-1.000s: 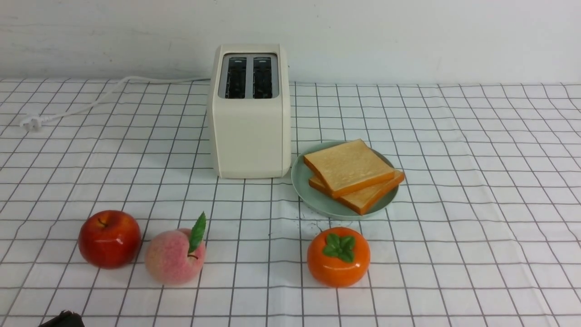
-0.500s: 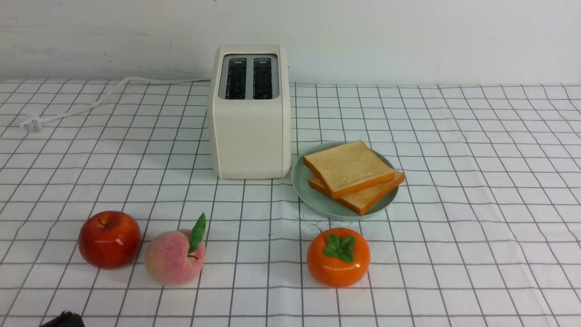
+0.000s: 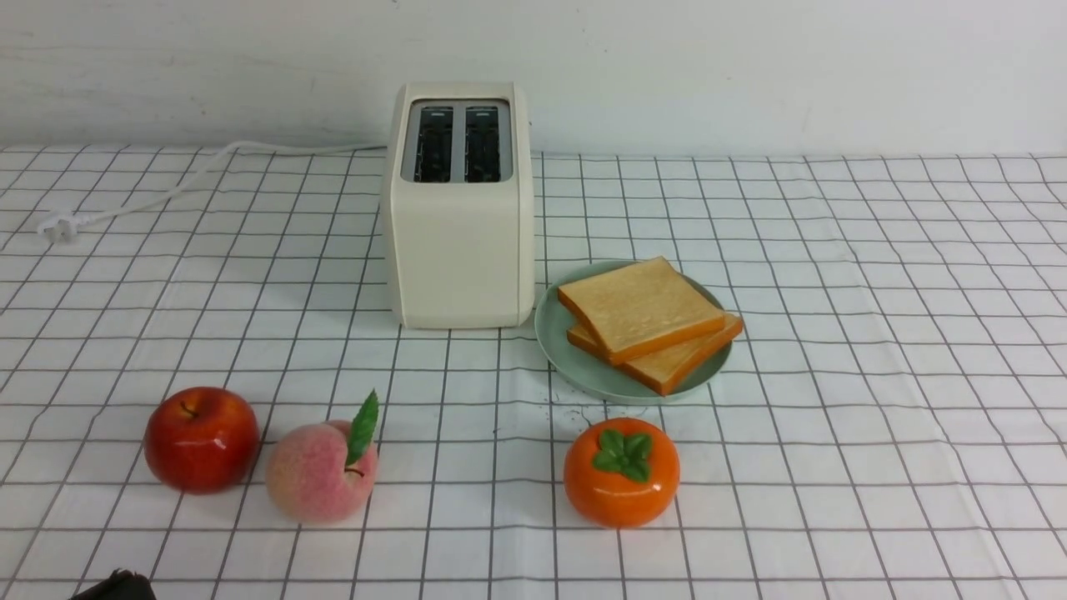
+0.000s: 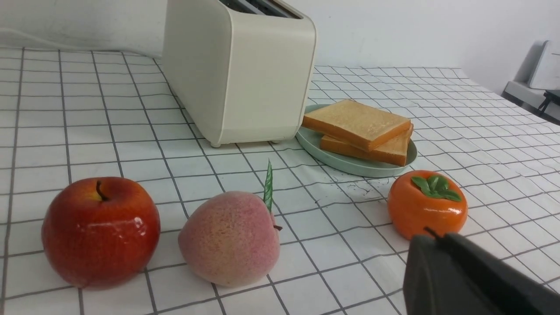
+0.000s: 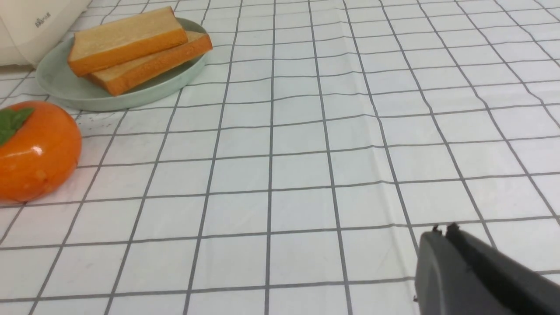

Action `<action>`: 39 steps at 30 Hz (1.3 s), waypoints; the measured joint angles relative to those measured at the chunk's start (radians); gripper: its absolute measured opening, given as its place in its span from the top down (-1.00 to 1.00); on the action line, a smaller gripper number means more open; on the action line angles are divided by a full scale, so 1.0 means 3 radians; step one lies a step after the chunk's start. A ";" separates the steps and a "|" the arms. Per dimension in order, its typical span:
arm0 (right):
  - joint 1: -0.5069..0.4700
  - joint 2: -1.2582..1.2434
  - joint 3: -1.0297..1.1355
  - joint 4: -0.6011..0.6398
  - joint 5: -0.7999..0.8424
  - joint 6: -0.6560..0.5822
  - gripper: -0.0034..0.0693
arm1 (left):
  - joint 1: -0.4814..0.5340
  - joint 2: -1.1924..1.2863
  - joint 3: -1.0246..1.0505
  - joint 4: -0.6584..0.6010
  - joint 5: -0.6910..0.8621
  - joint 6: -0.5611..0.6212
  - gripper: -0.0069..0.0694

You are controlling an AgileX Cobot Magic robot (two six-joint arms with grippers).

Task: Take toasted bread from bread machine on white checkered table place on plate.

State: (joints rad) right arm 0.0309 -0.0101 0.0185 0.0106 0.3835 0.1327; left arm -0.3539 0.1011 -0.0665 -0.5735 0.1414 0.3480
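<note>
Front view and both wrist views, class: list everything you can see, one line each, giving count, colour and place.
toaster: one, cream-white, centre back, slots empty
power cord: one, white, back left
plate: one, pale green, right of toaster
toast: two slices, golden, stacked on plate
apple: one, red, front left
peach: one, pink, beside apple
persimmon: one, orange, before plate
tablecloth: one, white, dark grid
left gripper: one, black, shut, empty
right gripper: one, black, shut, empty
</note>
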 joint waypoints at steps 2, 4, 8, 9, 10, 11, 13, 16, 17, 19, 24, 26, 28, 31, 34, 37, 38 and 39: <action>0.0000 0.0000 0.0000 0.0000 0.0000 0.0000 0.90 | 0.0003 0.0000 0.0024 0.0000 -0.0195 0.0000 0.82; 0.0000 0.0000 0.0000 0.0000 0.0000 0.0000 0.90 | 0.0052 0.0000 0.0060 -0.0003 -0.0400 0.0000 0.82; 0.0000 0.0000 0.0000 0.0000 0.0000 0.0000 0.90 | 0.0427 -0.0064 0.0107 -0.0003 -0.0695 -0.0010 0.83; 0.0000 0.0000 0.0000 0.0000 0.0000 0.0000 0.90 | 0.0427 -0.0073 0.0107 -0.0003 -0.0695 -0.0010 0.83; 0.0000 0.0000 0.0000 0.0000 0.0000 0.0000 0.89 | 0.0635 -0.0163 0.0121 -0.0003 -0.0654 -0.0055 0.85; 0.0000 0.0000 0.0000 0.0000 0.0000 0.0000 0.89 | 0.0713 -0.0215 0.0121 -0.0003 -0.0599 -0.0067 0.85; 0.0000 0.0000 0.0000 0.0000 0.0003 0.0003 0.88 | 0.0809 -0.0292 0.0125 -0.0003 -0.0544 -0.0077 0.85; 0.0000 0.0000 0.0000 0.0000 0.0003 0.0002 0.87 | 0.0967 -0.0369 0.0128 0.0001 -0.0395 -0.0077 0.85; 0.0000 0.0000 -0.0001 0.0000 0.0003 0.0002 0.87 | 0.0977 -0.0369 0.0140 0.0026 -0.0389 -0.0085 0.85; 0.0000 0.0000 -0.0001 0.0000 0.0003 0.0002 0.87 | 0.0985 -0.0369 0.0190 0.0169 -0.0403 -0.0167 0.85; 0.0000 0.0000 -0.0001 0.0000 0.0003 0.0002 0.87 | 0.0989 -0.0369 0.0309 0.1097 -0.0258 -0.1042 0.85; 0.0000 0.0000 -0.0001 0.0000 0.0003 0.0002 0.86 | 0.0989 -0.0369 0.0309 0.1544 0.0028 -0.1563 0.85; 0.0000 0.0000 -0.0001 0.0000 0.0003 0.0002 0.87 | 0.0989 -0.0369 0.0312 0.1870 0.0412 -0.1924 0.85; 0.0000 0.0000 -0.0004 0.0000 0.0010 0.0002 0.86 | 0.0989 -0.0369 0.0320 0.2043 0.0763 -0.2263 0.85; 0.0000 0.0000 -0.0004 0.0000 0.0013 0.0002 0.86 | 0.0989 -0.0369 0.0320 0.2036 0.0818 -0.2461 0.85; 0.0000 0.0000 -0.0004 0.0000 0.0013 0.0002 0.86 | 0.0989 -0.0369 0.0320 0.2010 0.0814 -0.2504 0.85; 0.0000 0.0000 -0.0004 0.0000 0.0013 0.0002 0.86 | 0.0989 -0.0369 0.0320 0.2003 0.0814 -0.2520 0.85; 0.0000 0.0000 -0.0004 0.0000 0.0013 0.0002 0.86 | 0.0989 -0.0369 0.0320 0.2003 0.0814 -0.2520 0.85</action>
State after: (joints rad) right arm 0.0309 -0.0101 0.0173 0.0106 0.3874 0.1334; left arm -0.0573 -0.0098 0.0296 0.0274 0.3857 -0.4080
